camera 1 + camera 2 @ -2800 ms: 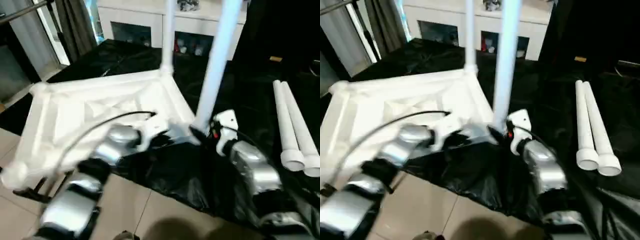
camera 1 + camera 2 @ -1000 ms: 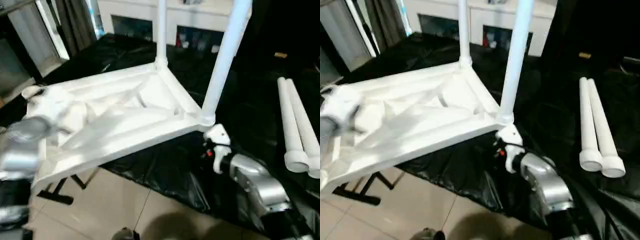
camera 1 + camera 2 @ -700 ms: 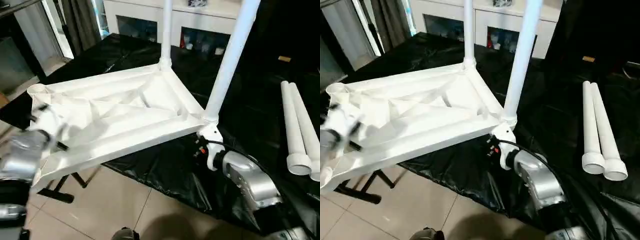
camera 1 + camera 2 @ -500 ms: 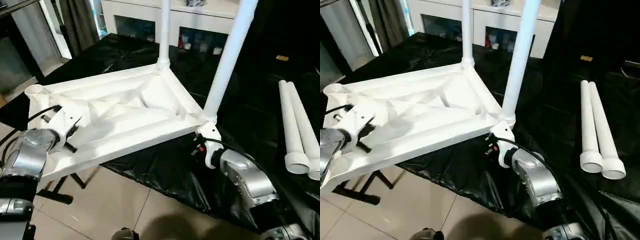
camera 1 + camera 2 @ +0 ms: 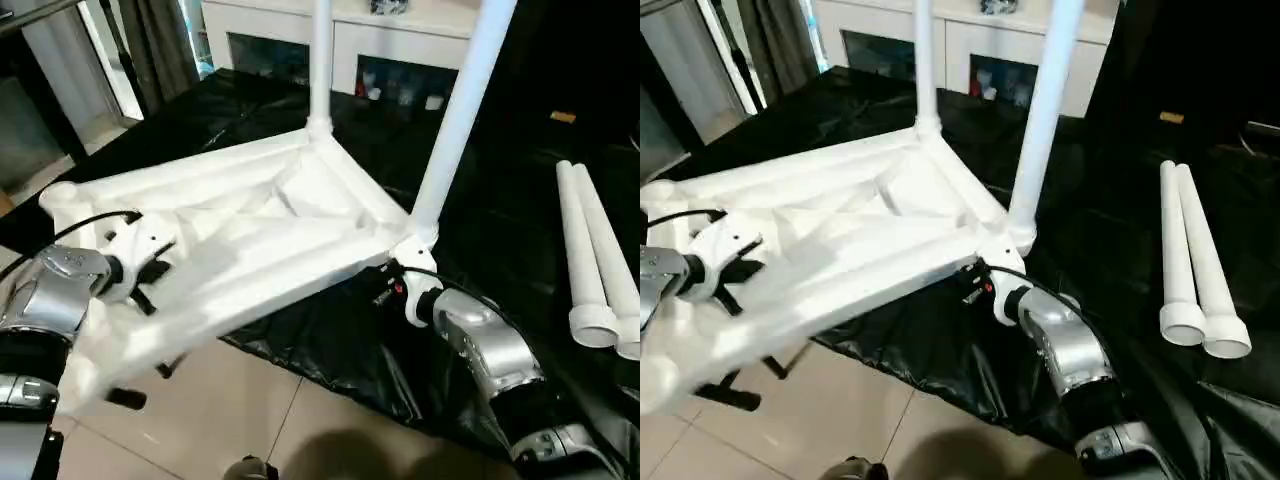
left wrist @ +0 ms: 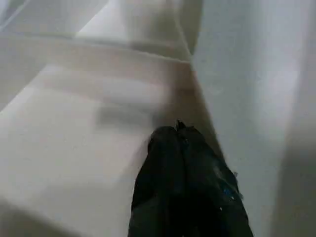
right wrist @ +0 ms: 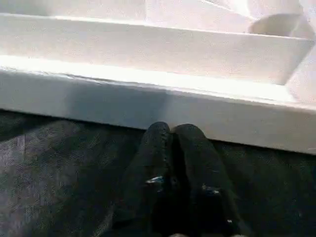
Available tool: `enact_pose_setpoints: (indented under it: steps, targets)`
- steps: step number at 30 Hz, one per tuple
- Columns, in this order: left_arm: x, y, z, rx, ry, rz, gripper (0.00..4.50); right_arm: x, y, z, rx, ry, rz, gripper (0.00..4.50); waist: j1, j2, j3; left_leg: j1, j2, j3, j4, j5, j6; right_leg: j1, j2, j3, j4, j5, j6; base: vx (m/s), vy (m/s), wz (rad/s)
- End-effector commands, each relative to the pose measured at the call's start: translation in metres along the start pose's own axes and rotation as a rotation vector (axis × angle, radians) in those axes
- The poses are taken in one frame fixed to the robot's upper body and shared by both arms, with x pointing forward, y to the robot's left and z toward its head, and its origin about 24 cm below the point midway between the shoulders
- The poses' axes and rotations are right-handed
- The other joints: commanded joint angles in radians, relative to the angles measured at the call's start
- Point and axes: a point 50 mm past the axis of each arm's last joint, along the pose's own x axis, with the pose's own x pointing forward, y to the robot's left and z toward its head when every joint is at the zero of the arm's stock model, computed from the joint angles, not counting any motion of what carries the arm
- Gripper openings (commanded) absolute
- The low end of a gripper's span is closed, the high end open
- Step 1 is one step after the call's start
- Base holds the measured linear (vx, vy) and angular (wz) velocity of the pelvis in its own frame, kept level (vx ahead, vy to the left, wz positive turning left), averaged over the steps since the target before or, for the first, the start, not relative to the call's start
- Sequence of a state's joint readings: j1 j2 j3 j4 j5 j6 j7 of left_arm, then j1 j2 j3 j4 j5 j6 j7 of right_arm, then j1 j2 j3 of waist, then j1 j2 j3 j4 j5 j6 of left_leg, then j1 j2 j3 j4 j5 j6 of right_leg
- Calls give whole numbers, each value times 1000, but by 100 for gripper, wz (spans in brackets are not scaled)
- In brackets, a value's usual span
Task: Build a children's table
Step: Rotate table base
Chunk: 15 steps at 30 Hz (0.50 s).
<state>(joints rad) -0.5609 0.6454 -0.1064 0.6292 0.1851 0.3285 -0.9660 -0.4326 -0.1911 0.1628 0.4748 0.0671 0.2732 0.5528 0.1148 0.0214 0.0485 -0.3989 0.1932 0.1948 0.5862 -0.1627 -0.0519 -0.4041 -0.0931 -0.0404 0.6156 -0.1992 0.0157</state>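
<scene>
White plastic, ribbed on its upturned underside, the tabletop [image 5: 250,235] lies upside down on a bench draped in black sheeting [image 5: 330,340], with its near-left part jutting out past the bench edge over the tiled floor [image 5: 250,430]. Two white tubular legs stand upright in its corner sockets: the far leg [image 5: 320,60] at the back corner and the near leg [image 5: 462,110] at the corner closest to the right arm. Two loose legs [image 5: 590,250] lie side by side, touching, on the sheeting well off to the right, flared ends toward the robot.

The left claw [image 6: 180,131] has its two black fingers pressed together, tips against the tabletop's ribbed underside near the overhanging left end; nothing is clamped between them. The right claw [image 7: 170,131] is likewise together, its tips at the outer side of the tabletop's rim, just above the black sheeting, beside the near leg's socket.

Beyond the bench stands a white cabinet with glass doors [image 5: 400,50], and dark curtains [image 5: 150,40] hang at the far left.
</scene>
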Motion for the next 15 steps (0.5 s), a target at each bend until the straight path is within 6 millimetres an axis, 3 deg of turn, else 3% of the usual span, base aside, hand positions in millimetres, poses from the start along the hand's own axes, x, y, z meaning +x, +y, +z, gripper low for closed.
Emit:
enact_pose_setpoints:
  steps: [1, 3, 7, 10, 12, 14, 15]
  targets:
    - [13, -19, 9, 3, -31, -137, 0, 1, -3, 7, -12, -26, -12, 4, -1, 9, -67, 38, 32, -16, -75, -250, -36, 33, -49, 31, -56, -57, -236, 0, 0, 0]
    - [20, -36, 33, 13, -123, -264, 0, 0, -7, 9, -15, -31, -27, 4, 1, 9, -67, 40, 33, -15, -74, -247, -38, 33, -49, 31, -57, -64, -240, 0, 0, 0]
    - [30, -49, 50, 29, -169, -328, 0, -1, -11, 10, -15, -36, -46, 4, 3, 9, -68, 36, 32, -16, -75, -248, -39, 38, -49, 31, -57, -61, -235, 0, 0, 0]
    - [40, -60, 66, 46, -201, -371, 0, -3, -15, 10, -16, -42, -65, 4, -2, 4, -70, 31, 29, -16, -70, -223, -24, 44, -50, 30, -58, -48, -232, 0, 0, 0]
    - [51, -67, 80, 66, -226, -366, 0, -6, -19, 11, -18, -47, -86, 4, -8, 10, -71, 30, 25, -15, -67, -208, -18, 44, -46, 29, -59, -38, -231, 0, 0, 0]
    - [59, -70, 90, 79, -242, -342, 0, -8, -22, 11, -18, -52, -104, 4, -7, 6, -71, 30, 24, -14, -65, -204, -12, 48, -45, 29, -62, -28, -234, 0, 0, 0]
    - [64, -70, 96, 82, -250, -303, 0, -10, -25, 12, -18, -55, -119, 4, -4, 9, -74, 29, 27, -17, -63, -189, -4, 50, -49, 28, -57, -5, -242, 0, 0, 0]
